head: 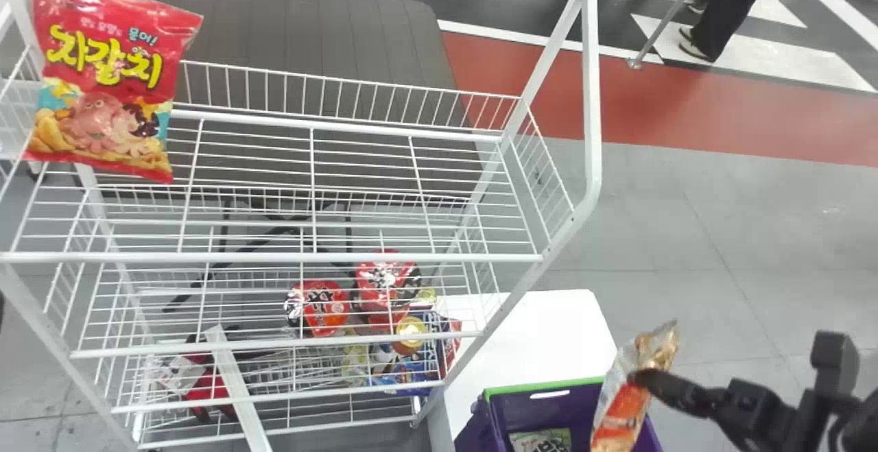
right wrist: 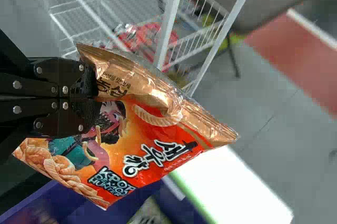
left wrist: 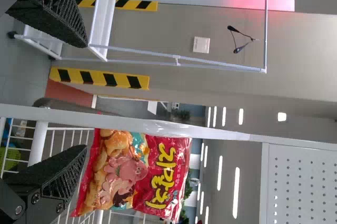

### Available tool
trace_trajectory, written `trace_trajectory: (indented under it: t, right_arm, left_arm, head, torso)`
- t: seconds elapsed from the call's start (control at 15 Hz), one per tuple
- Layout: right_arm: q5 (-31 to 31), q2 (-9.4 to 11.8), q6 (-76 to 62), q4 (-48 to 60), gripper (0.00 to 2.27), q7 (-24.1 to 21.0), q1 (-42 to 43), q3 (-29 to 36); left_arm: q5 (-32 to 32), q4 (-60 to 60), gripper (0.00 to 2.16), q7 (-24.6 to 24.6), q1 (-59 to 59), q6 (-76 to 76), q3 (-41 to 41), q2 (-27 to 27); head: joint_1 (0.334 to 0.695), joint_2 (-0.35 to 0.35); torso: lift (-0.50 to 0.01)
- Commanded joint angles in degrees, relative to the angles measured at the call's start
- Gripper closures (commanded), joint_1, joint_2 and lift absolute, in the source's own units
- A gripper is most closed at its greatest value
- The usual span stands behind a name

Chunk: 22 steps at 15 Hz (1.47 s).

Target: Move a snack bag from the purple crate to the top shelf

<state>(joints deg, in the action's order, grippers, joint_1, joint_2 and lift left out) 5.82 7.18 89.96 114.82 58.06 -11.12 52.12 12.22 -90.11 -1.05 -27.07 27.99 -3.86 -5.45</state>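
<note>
A white wire rack (head: 309,257) stands on a pale grey floor (head: 686,232). Behind it is a dark grey table (head: 309,33) with a grooved top and dark legs. Just beside the rack's right side is a white tabletop (head: 549,322). To the rack's right, farther back, runs a red floor band (head: 754,116) edged in white; beyond that, the floor is black with broad white stripes (head: 775,68). Away past the rack are a beige wall (left wrist: 168,24), yellow-and-black striped strips (left wrist: 121,80) and a white frame (left wrist: 108,8). Bright ceiling lights (left wrist: 236,192) glow above and beyond it.
</note>
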Motion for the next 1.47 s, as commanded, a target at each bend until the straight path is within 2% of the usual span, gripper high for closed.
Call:
trace_trajectory:
  t: [0.0,0.13,0.27,0.47,0.73,0.93,1.27,1.4]
  right_arm:
    - [-4.41,-2.08,0.12,8.93,2.08,-0.05,-0.75,-1.23]
    - [-7.75,-4.02,0.12,14.46,2.08,-0.05,-1.1,-1.58]
    - [-10.83,-4.9,0.12,17.89,2.08,-0.05,-1.27,-3.07]
    - [-12.32,-7.23,0.12,22.64,2.08,-0.14,-1.89,-5.97]
    - [-17.42,-7.23,0.12,28.44,2.08,-1.01,-2.15,-7.73]
    - [-20.85,-7.23,0.12,31.16,2.08,-2.33,-1.19,-9.23]
    - [-34.21,-7.23,0.12,30.99,2.08,-13.41,-0.04,-13.8]
    - [-35.96,-7.23,0.12,30.37,2.08,-17.71,-0.04,-18.01]
  left_arm:
    - [0.0,-0.16,0.14,0.0,0.0,0.0,-0.01,0.0]
    - [0.0,-0.42,0.14,0.0,-0.09,0.0,-0.01,0.0]
    - [0.0,-0.51,0.14,0.0,-0.09,0.0,-0.01,0.0]
    - [0.0,-0.42,0.14,0.0,-0.17,0.0,-0.09,0.0]
    - [0.0,-0.42,0.14,0.0,-0.17,0.0,-0.18,0.0]
    - [0.0,-0.42,0.14,0.0,-0.17,0.0,-0.18,-0.09]
    - [0.0,-0.42,0.14,0.0,-0.17,0.0,-0.18,-0.09]
    - [0.0,-0.33,0.14,0.0,-0.17,0.0,-0.18,-0.09]
  head:
    - [0.695,-0.287]
    - [0.695,-0.227]
    - [0.695,-0.189]
    - [0.695,-0.127]
    - [0.695,-0.035]
    - [0.695,-0.004]
    - [0.695,0.061]
    - [0.695,0.088]
  torso:
    - [0.0]
    - [0.0]
    - [0.0]
    - [0.0]
    - [0.0]
    - [0.0]
    - [0.0]
    - [0.0]
